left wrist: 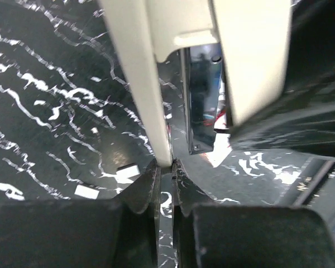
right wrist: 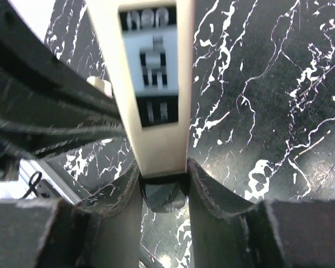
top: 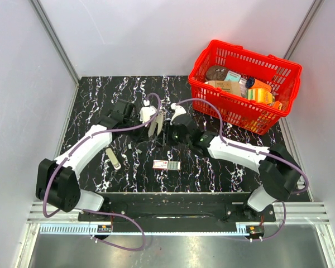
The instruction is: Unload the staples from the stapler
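A black table veined with white [top: 201, 173] stands between pale grey walls. Near its middle the left gripper [left wrist: 165, 165] is clamped on a thin pale plate of the stapler [top: 156, 126]. Its jaws are almost together, with only that plate between them. The right gripper [right wrist: 163, 170] pinches a wider pale bar of the same stapler, pressing it from both sides; the bar carries a small dark label with pictograms. From above, the stapler is splayed open between them, the left gripper at its 9 o'clock and the right at its 3 o'clock. In the left wrist view a dark metal channel shows between the two pale parts. The staples [top: 113, 158] lie on the table at the stapler's 8 o'clock, well apart from both grippers. A red-and-white box [top: 166, 164] lies at 6 o'clock. A red basket [top: 234, 109] full of packets stands at 2 o'clock.
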`<state>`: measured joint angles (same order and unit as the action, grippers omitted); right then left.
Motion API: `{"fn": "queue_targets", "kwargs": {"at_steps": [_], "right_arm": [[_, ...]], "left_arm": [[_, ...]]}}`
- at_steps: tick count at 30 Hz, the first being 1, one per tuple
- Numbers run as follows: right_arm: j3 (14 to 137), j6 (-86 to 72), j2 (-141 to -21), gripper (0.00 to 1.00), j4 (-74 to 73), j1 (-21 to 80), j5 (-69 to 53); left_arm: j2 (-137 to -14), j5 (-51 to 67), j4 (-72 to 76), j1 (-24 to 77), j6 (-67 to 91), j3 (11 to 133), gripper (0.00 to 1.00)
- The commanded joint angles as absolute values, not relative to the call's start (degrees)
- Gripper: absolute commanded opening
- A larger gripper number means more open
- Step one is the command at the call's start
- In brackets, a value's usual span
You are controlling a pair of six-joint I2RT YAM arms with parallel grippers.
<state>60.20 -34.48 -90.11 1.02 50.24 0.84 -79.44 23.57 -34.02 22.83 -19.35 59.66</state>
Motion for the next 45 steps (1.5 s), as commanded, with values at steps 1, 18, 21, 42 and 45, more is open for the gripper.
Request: {"fn": "queue_targets", "kwargs": {"at_steps": [1, 18, 21, 42, 45], "right_arm": [[65.30, -35.33, -90.52, 0.00, 5.80, 48.08, 7.21], [76.11, -25.84, -99.58, 0.00, -6.33, 42.81, 13.18], [77.95, -24.09, -101.77, 0.00, -6.59, 42.36, 13.53], [92.20, -21.80, -118.65, 0.00, -18.45, 42.01, 13.72], [92.11, -23.20, -118.22, 0.18, -19.51, 42.01, 12.92]], "left_arm": [[-77.96, 34.80, -41.39, 23.73, -17.93, 65.65, 0.06], [-74.10, 35.16, -50.09, 8.36, -20.82, 69.61, 0.59], [-72.17, 32.88, -51.24, 4.85, -21.80, 69.52, 0.59], [-62.23, 21.53, -59.15, -3.34, -23.82, 65.12, 0.74], [-62.05, 22.06, -61.87, -3.43, -23.64, 66.53, 0.82]]}}
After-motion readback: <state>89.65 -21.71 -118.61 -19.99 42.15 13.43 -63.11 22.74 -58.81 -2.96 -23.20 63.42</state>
